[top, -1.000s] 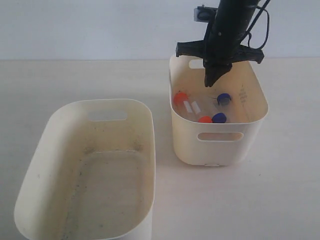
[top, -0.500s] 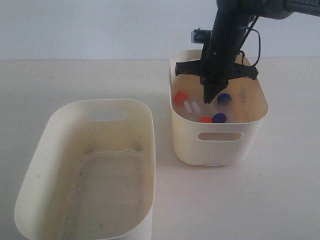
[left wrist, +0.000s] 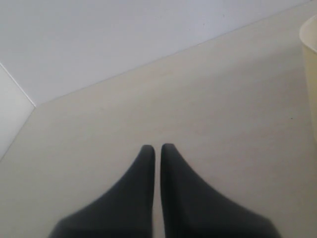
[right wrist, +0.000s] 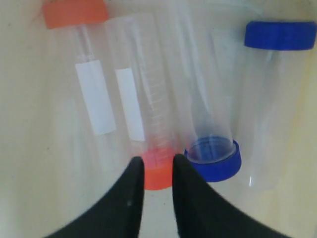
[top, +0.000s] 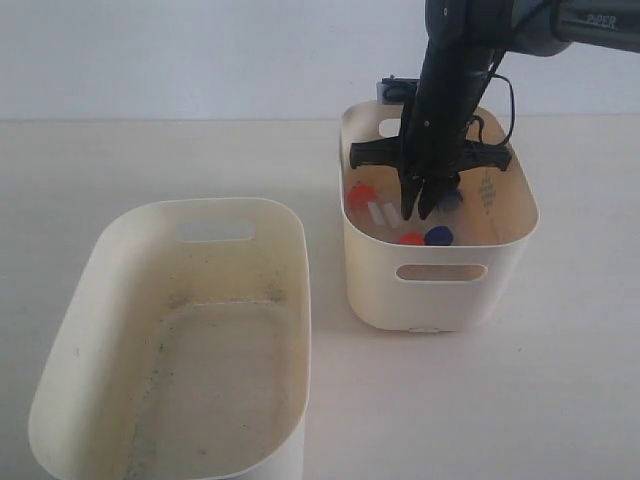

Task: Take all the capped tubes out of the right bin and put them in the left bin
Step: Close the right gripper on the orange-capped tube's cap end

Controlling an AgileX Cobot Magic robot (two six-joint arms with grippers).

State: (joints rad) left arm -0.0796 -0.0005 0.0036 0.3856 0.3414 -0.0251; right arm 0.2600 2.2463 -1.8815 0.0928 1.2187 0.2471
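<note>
Four capped tubes (right wrist: 146, 104) crowd the right bin (top: 440, 300); the right gripper (right wrist: 157, 161), jaws narrowly parted over an orange cap (right wrist: 158, 179), may jostle the neighbouring blue cap (right wrist: 214, 158).

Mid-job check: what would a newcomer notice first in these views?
The black right gripper reaches down into the right bin, jaws slightly parted, tips at an orange cap. Beneath it lie four capped tubes, two orange and two blue, bright against the cream floor. The left bin beside it holds no tubes.
</note>
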